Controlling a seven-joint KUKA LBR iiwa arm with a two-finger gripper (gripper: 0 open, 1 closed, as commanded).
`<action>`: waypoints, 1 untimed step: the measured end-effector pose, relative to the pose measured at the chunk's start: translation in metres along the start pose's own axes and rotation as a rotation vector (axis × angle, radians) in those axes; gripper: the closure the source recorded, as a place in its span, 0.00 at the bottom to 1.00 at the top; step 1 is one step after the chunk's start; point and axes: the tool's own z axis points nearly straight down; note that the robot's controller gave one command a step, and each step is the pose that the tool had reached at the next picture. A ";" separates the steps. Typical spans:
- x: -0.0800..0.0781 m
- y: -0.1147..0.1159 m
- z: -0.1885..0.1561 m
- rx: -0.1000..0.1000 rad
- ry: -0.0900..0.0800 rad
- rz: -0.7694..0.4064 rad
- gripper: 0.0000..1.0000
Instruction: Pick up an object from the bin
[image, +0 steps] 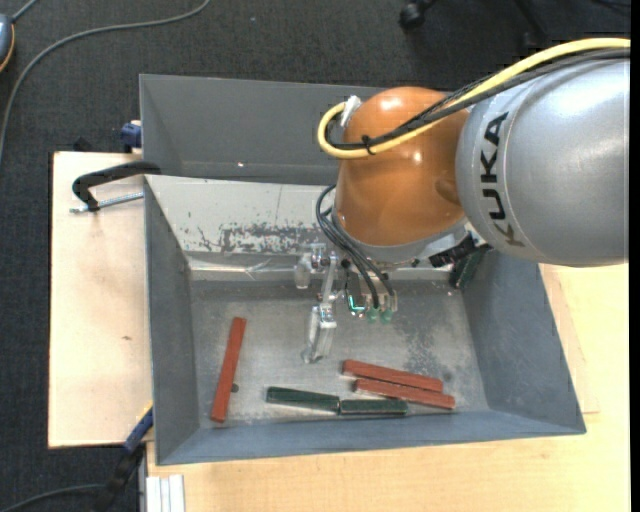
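The orange wrist cover and silver arm hide the upper right of the grey metal bin. The gripper hangs at frame centre over scuffed floor; whether it is spread or closed cannot be told. Nearest, lower right, lie two flat red bars beside two dark green bars. Another red bar lies lower left.

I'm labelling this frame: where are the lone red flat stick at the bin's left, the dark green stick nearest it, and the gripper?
Lone red flat stick (228, 370), camera view, mid-length.
Dark green stick (302, 398), camera view, its middle.
Gripper (318, 345), camera view, its lower end.
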 end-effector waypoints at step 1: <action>0.019 -0.045 0.154 0.001 0.001 0.069 0.00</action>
